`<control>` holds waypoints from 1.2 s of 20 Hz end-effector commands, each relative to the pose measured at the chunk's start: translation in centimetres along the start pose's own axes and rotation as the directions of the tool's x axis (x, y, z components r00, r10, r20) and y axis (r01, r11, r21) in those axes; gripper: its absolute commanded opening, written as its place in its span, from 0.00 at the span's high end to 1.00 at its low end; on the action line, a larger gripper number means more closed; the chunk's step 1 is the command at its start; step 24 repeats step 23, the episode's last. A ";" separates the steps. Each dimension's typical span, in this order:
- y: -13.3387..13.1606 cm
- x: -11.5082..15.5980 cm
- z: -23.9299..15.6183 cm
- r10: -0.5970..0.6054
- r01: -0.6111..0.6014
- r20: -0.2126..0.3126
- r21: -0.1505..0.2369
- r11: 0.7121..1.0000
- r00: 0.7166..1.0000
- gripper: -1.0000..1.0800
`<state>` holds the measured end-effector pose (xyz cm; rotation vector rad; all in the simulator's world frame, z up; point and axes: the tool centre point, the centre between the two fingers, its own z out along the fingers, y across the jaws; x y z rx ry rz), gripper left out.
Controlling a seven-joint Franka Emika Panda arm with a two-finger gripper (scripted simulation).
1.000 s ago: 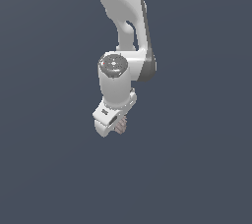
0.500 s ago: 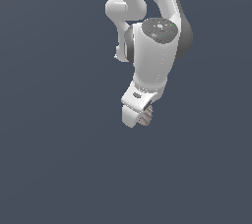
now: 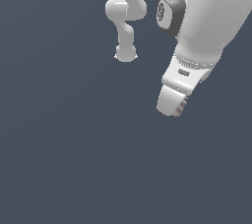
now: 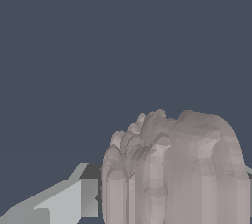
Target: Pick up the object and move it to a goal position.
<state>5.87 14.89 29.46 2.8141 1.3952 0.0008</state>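
Note:
My white gripper (image 3: 176, 110) hangs at the exterior view's upper right, high above the dark grey floor. It is shut on the object (image 3: 182, 108), a small pinkish-brown ribbed lump; only a sliver of it shows at the gripper's tip there. In the wrist view the object (image 4: 174, 171) fills the space between the fingers, with one grey finger (image 4: 64, 201) pressed against its side. Only a sliver of the other finger shows at the right edge, beside the lump.
The arm's white base and lower link (image 3: 125, 19) stand at the top middle of the exterior view. A plain dark grey floor (image 3: 74, 159) lies all around.
The arm has swung toward the exterior view's right and closer to the camera, carrying the object with it. The grip has stayed shut.

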 end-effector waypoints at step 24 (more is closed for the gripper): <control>-3.6 6.7 -6.9 0.002 -0.002 0.000 0.001 1.000 1.000 1.00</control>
